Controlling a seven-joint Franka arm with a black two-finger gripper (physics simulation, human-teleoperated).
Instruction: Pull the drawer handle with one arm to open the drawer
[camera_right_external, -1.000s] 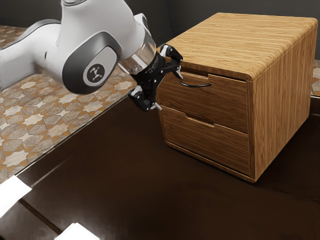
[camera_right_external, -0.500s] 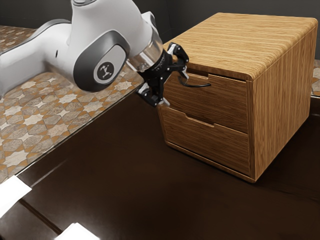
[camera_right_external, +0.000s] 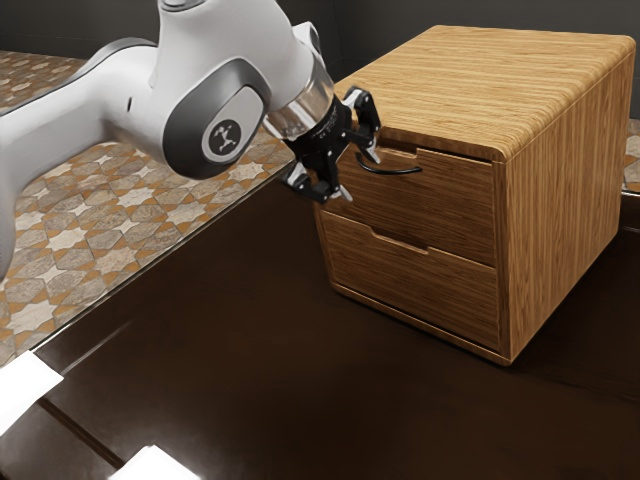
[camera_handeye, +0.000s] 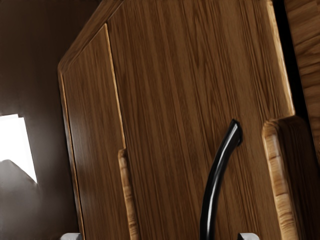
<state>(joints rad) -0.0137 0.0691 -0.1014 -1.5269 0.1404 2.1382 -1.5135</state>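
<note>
White patches (camera_right_external: 20, 390) mark the dark tabletop (camera_right_external: 250, 380) beside patterned tiles (camera_right_external: 90, 240).

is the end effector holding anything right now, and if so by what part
Nothing is held. The end effector is open, with its fingers on either side of the black handle near the handle's end at the exterior view's left, not clamped on it.

Cabinet (camera_right_external: 480, 85) on the table (camera_right_external: 250, 380), handle (camera_right_external: 392, 170) on its upper drawer (camera_right_external: 430, 208), claw (camera_right_external: 350, 162) just beside the handle

Pretty dim scene; the glossy dark brown worktop (camera_right_external: 250, 380) catches bright white glare patches (camera_right_external: 25, 385) along its near edge, while the wooden two-drawer cabinet (camera_right_external: 470, 90) is evenly lit.
</note>
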